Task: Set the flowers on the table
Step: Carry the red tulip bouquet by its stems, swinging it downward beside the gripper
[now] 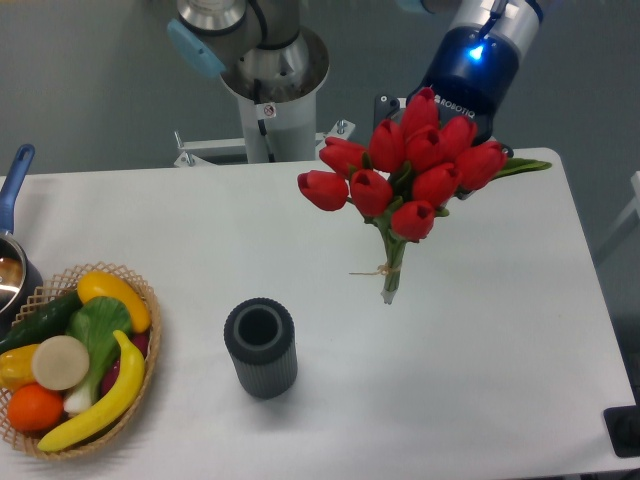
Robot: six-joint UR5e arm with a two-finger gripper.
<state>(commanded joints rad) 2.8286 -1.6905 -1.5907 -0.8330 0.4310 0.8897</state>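
Note:
The flowers (410,165), a bunch of red tulips with green stems tied with thin twine, hang over the right middle of the white table (480,340). The blooms are up and the stem ends point down at the tabletop. My gripper (462,105) comes in from the upper right, right behind the blooms. Its fingers are hidden by the tulips, and it holds the bunch up by its upper part. A green leaf (522,167) sticks out to the right.
A dark grey ribbed vase (261,347) stands upright left of and below the stems. A wicker basket of toy fruit and vegetables (75,357) sits at the left front. A pot with a blue handle (12,250) is at the left edge. The robot base (270,90) stands behind the table.

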